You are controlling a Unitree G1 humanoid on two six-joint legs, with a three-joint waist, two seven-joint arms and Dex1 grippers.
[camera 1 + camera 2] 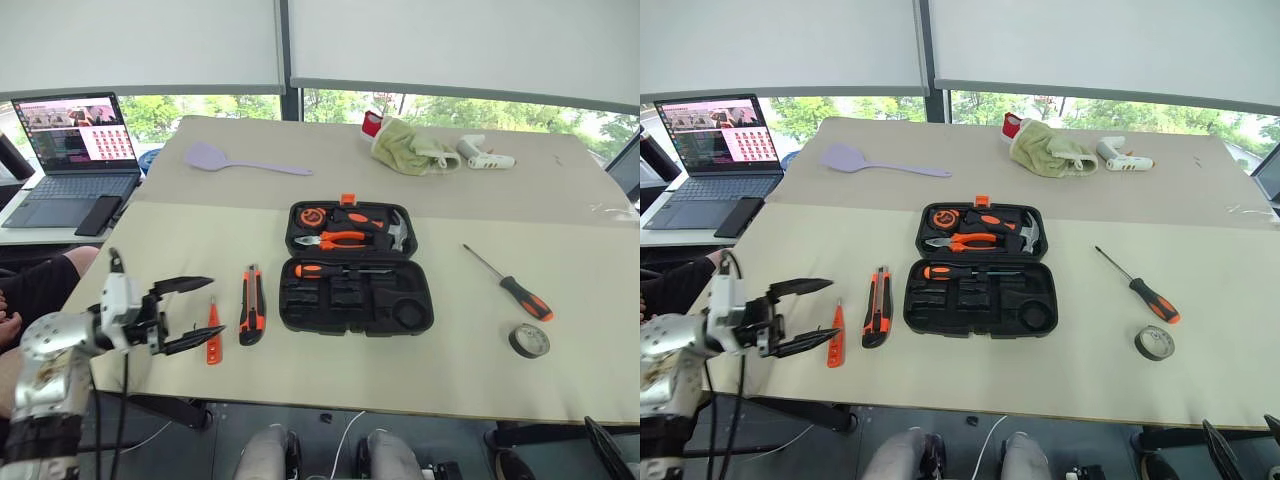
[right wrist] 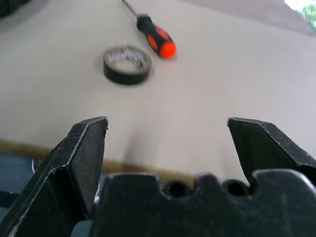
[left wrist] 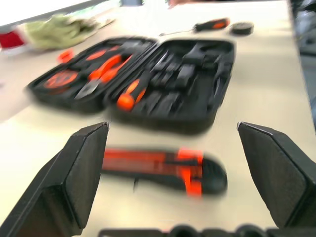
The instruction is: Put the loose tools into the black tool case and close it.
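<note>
Case (image 1: 357, 268), black, lid open, one screwdriver (image 1: 340, 270) seated inside; lies past L gripper (image 1: 190, 315), whose jaws stand apart, empty. Tester pen (image 1: 213, 331) just beside its tips, utility knife (image 1: 251, 304) next. R gripper (image 2: 165, 133) jaws apart, empty; tape roll (image 2: 127, 64), 2nd screwdriver (image 2: 155, 37) ahead of it.

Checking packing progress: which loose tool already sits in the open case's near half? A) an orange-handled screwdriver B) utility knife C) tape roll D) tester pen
A: an orange-handled screwdriver lies along the black tool case; utility knife, tester pen and tape roll lie on the table.
</note>
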